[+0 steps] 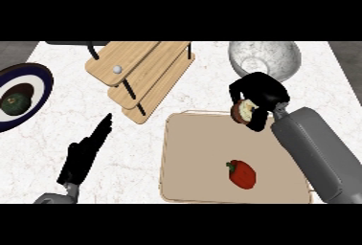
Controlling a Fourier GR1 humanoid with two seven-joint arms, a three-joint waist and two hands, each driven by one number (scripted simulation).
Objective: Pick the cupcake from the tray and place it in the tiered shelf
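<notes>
With the right hand (258, 95) curled round the cupcake (244, 111) over the tray (198, 158), the carry leftward to the tiered shelf (141, 72) seems next; left hand (83, 155) rests open.

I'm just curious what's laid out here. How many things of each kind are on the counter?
Food: 3 - cupcake, red pepper, avocado
Dishes: 2 - plate, bowl
Tray: 1
Wooden shelf: 1
Total: 7
</notes>
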